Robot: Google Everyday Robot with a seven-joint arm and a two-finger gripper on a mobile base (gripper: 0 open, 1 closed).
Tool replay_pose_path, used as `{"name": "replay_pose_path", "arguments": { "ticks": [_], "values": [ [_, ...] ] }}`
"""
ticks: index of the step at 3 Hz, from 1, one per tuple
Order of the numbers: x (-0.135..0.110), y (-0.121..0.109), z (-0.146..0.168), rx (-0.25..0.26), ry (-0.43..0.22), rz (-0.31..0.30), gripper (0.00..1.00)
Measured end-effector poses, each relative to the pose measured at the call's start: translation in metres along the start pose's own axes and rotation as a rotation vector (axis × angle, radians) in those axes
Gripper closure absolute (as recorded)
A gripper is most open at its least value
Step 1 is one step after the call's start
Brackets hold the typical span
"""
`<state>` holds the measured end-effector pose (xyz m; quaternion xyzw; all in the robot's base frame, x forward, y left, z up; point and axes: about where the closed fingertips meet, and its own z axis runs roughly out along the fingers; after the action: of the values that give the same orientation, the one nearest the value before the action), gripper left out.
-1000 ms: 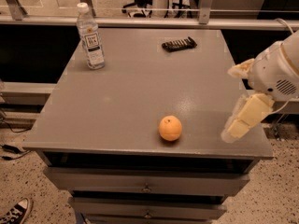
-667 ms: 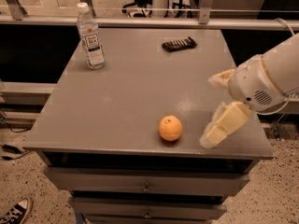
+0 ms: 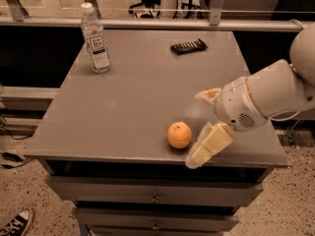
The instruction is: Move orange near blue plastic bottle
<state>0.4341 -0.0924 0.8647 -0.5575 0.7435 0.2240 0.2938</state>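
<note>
The orange (image 3: 179, 134) sits on the grey table (image 3: 128, 112) near its front edge, right of the middle. The blue plastic bottle (image 3: 95, 39), clear with a white cap and white label, stands upright at the table's far left corner, well away from the orange. My gripper (image 3: 196, 129) is open and empty, just to the right of the orange at about its height. One cream finger (image 3: 209, 145) reaches down by the front edge next to the orange, the other finger (image 3: 208, 95) is farther back. Neither finger touches the fruit.
A flat black ridged object (image 3: 188, 46) lies at the back of the table, right of centre. A metal rail (image 3: 157, 23) runs behind the table. Drawers (image 3: 155, 196) sit under the tabletop. A shoe (image 3: 15, 223) shows on the floor at lower left.
The arm has swung left along the table's front, bringing the open gripper from the right edge up beside the orange. The orange and bottle have not moved.
</note>
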Motion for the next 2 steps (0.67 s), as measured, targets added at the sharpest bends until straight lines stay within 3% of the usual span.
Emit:
{"name": "replay_pose_path", "arguments": {
  "ticks": [1,2],
  "values": [
    [-0.0019,0.0063,0.0232,-0.006,-0.027,-0.01,0.02],
    [-0.0023,0.0092,0.0308,-0.003,-0.039,-0.012,0.25]
  ]
}}
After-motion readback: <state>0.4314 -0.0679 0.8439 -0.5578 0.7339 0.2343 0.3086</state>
